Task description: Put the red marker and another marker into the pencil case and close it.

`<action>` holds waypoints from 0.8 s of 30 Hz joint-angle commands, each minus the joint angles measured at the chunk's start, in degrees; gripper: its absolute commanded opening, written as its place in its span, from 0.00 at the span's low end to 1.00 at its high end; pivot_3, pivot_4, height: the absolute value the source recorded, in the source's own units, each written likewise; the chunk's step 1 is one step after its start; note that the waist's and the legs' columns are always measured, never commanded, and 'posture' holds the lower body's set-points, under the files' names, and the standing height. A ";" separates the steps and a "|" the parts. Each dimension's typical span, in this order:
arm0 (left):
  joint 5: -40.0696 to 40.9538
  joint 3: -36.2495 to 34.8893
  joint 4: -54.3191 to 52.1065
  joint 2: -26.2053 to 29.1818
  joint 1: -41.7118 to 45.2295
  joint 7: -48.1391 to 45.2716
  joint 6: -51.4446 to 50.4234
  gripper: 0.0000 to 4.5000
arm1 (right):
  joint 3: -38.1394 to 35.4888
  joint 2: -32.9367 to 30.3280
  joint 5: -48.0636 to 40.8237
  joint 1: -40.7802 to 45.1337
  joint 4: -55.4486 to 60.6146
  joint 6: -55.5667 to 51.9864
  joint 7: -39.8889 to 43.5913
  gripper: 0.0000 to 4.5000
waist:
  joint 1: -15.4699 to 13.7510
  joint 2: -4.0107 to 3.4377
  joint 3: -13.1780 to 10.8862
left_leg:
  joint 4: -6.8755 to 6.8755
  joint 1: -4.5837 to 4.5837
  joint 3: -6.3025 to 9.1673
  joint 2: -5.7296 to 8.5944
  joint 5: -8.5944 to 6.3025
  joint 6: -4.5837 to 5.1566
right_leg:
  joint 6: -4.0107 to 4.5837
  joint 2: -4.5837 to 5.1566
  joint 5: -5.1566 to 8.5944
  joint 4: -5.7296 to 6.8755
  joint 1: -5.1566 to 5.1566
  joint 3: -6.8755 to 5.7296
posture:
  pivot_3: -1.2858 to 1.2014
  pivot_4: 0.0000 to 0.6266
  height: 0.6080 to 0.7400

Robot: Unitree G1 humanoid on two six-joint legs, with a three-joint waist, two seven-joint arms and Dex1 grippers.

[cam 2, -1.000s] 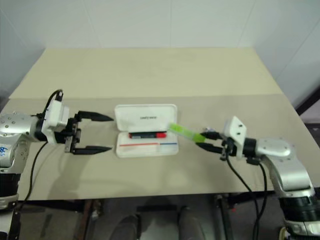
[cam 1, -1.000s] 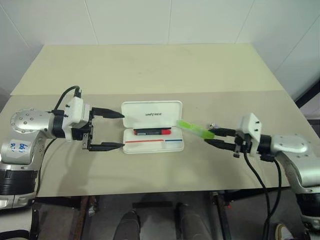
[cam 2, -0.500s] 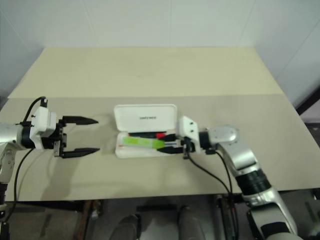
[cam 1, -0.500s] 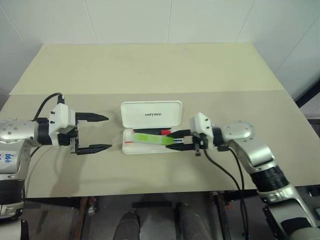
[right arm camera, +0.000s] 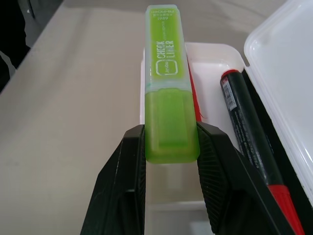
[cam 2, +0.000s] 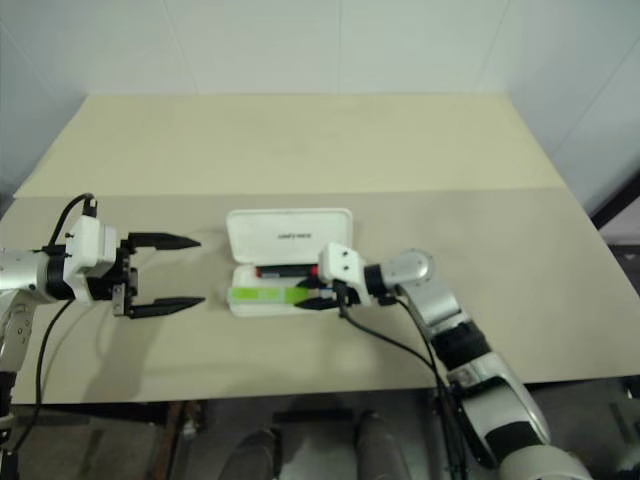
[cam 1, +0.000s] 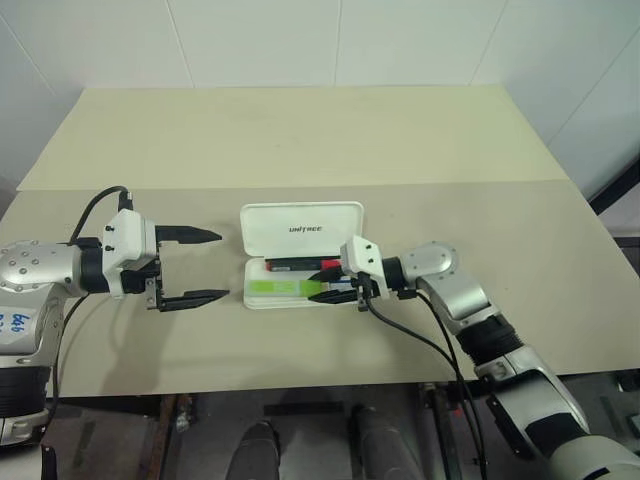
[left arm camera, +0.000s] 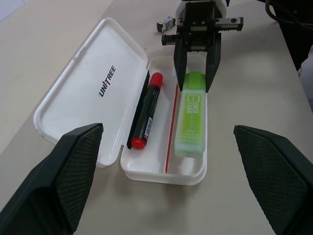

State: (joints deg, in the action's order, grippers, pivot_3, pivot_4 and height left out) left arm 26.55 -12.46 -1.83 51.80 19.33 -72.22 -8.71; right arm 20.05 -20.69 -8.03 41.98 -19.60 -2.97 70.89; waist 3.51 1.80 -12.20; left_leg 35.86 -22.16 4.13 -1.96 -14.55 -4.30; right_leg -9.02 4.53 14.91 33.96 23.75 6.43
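One marker left: I'm lowering the green highlighter, pinched in my right claw, into the pencil case beside the red marker, needing release next, while my left claw is hanging wide open, holding nothing.

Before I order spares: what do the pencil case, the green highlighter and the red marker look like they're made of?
Pencil case: apparently hard white plastic, smooth and slightly glossy, with a moulded rim and printed lettering on the lid.
Green highlighter: seemingly translucent lime plastic; its barrel end looks paler and see-through, and the label is printed on.
Red marker: matte black barrel with red ends, probably plastic, though the look leaves it open.
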 commanded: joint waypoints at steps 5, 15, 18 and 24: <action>1.18 -0.60 -3.42 -0.54 -0.19 1.53 -0.66 1.00 | 1.00 1.48 2.74 1.74 -4.40 5.54 1.97 0.24 | 0.08 0.00 0.00 | 0.01 0.00 0.00 0.00 0.00 0.00 | -0.04 0.00 -0.02 0.01 0.00 0.00 | 0.52 0.24 1.00; 1.14 -0.72 -4.51 -0.97 -0.33 2.37 -1.36 1.00 | 0.20 2.46 3.80 5.40 -11.34 9.98 2.49 0.24 | 0.94 0.00 0.00 | 0.08 0.06 0.01 0.00 0.01 -0.01 | -0.12 0.00 -0.07 0.06 -0.07 0.00 | 0.52 0.24 1.00; 1.14 -0.67 -4.70 -1.05 -0.31 2.50 -1.47 1.00 | -0.09 2.81 3.75 6.37 -12.61 10.53 2.67 0.24 | 1.30 0.00 0.00 | 0.13 0.06 0.00 0.00 0.02 -0.02 | -0.10 0.00 -0.08 0.06 -0.09 0.01 | 0.52 0.24 1.00; 1.11 -0.64 -4.66 -1.14 -0.24 2.63 -1.45 1.00 | -1.08 2.97 2.98 7.25 -13.45 10.28 2.84 0.24 | 1.40 0.00 0.00 | 0.11 0.08 0.02 0.00 0.03 -0.02 | -0.10 0.00 -0.09 0.11 -0.08 0.01 | 0.52 0.24 1.00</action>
State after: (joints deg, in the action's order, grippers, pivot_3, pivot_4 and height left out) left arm 26.73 -12.41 -4.58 50.57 19.14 -70.03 -10.19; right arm 20.95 -17.49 -4.93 48.04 -32.76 7.32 74.27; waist 4.91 1.80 -12.20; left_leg 35.97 -22.08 4.15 -1.96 -14.52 -4.32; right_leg -9.11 4.53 14.82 34.08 23.67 6.44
